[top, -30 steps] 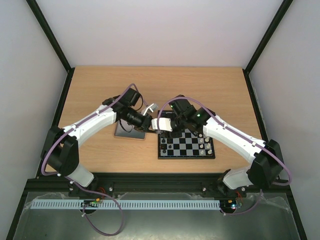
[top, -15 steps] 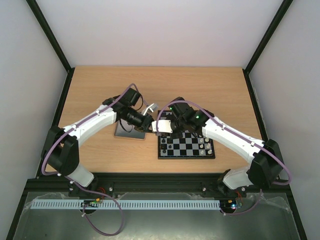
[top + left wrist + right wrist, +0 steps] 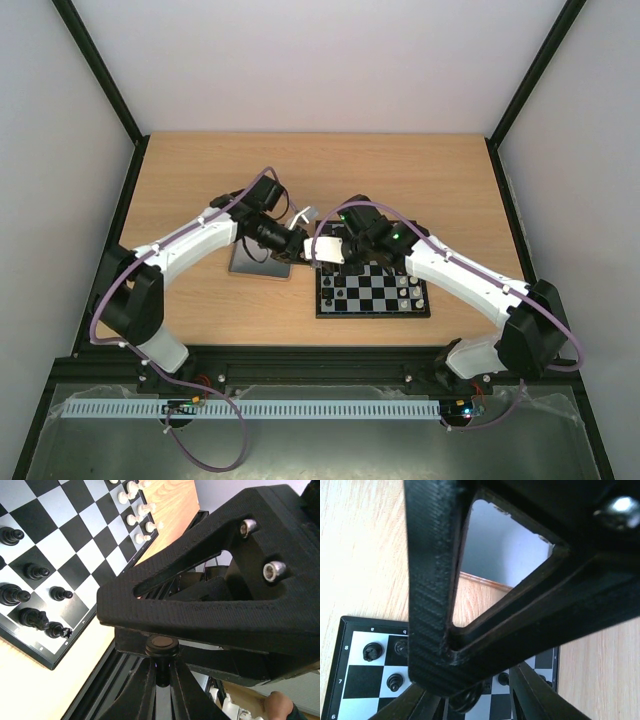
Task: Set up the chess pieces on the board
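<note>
Black fingers (image 3: 136,696) of the left end effector (image 3: 161,674) pinch what appears to be a black chess piece (image 3: 161,644) by its stem, above the wooden counter (image 3: 200,180) near the board's (image 3: 372,313) far left corner. The right end effector (image 3: 477,700) meets it, its own fingers (image 3: 527,695) spread apart. More black chess pieces (image 3: 31,617) stand along the board's left side, white pieces (image 3: 131,502) opposite.

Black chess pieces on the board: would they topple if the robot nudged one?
Probably not: the black chess pieces look short and squat on wide bases, so likely fairly stable. Being tiny against the board squares, they're presumably very light.
</note>
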